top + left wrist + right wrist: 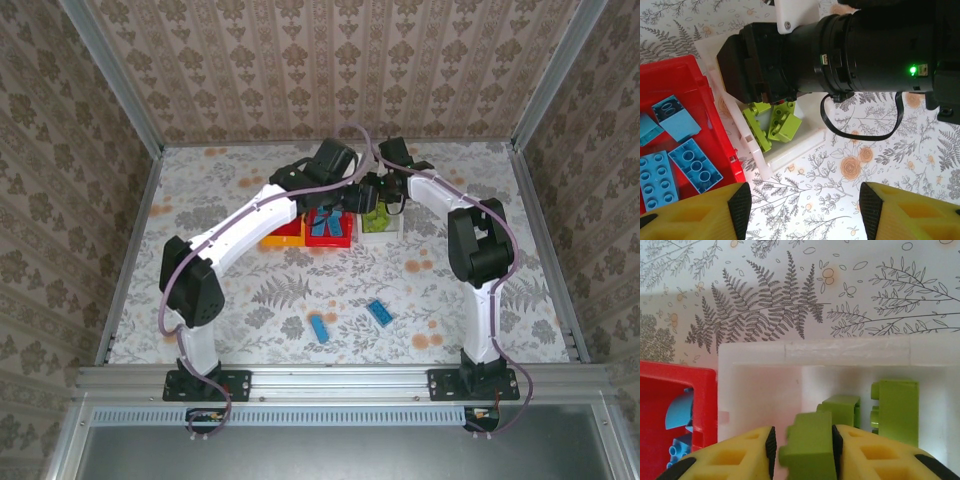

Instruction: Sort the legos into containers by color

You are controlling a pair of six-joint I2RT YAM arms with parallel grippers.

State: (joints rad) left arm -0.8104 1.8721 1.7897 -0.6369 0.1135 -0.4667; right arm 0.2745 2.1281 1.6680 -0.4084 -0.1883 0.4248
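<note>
Right end effector (pixel 803 437) is releasing a studded lime-green lego (pixel 807 447) from between its yellow pads (pixel 730 460) over the smooth white bin (pixel 850 352), while left end effector (pixel 805 205) is hovering spread beside the glossy red bin (pixel 720 132) holding blue bricks (pixel 694 165).

Yellow jaws release a lime green lego (pixel 807 447) over the white bin (pixel 850 352).

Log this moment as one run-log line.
right gripper: releasing green brick, over white bin | left gripper: open | blue bricks: on table
</note>
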